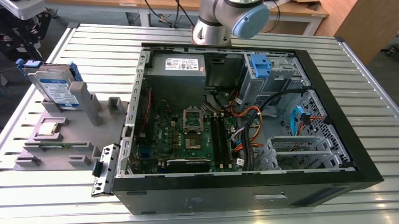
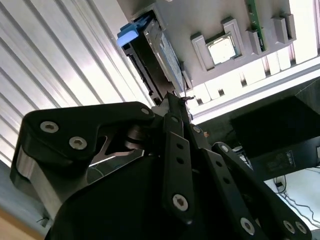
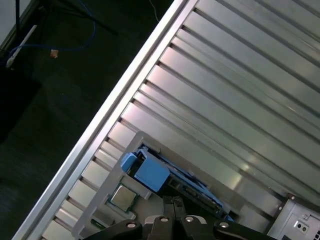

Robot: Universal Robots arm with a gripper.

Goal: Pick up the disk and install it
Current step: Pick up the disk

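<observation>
One slatted table bears an open computer case and, at the exterior view's left, a grey holder propping the disk upright, silver with a white-and-blue label in a bright blue frame, a small square chip lying nearer, while the empty claw is clenched, clear of it.

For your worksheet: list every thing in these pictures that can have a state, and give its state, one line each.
Silver hard drive disk in a bright blue plastic frame: standing on edge in the grey plastic holder, not gripped.
Small square silver chip: lying flat in a pocket of the holder.
Black computer case: lying on its side, side panel off, insides open.
Black gripper: shut, holding nothing, apart from the disk.
</observation>
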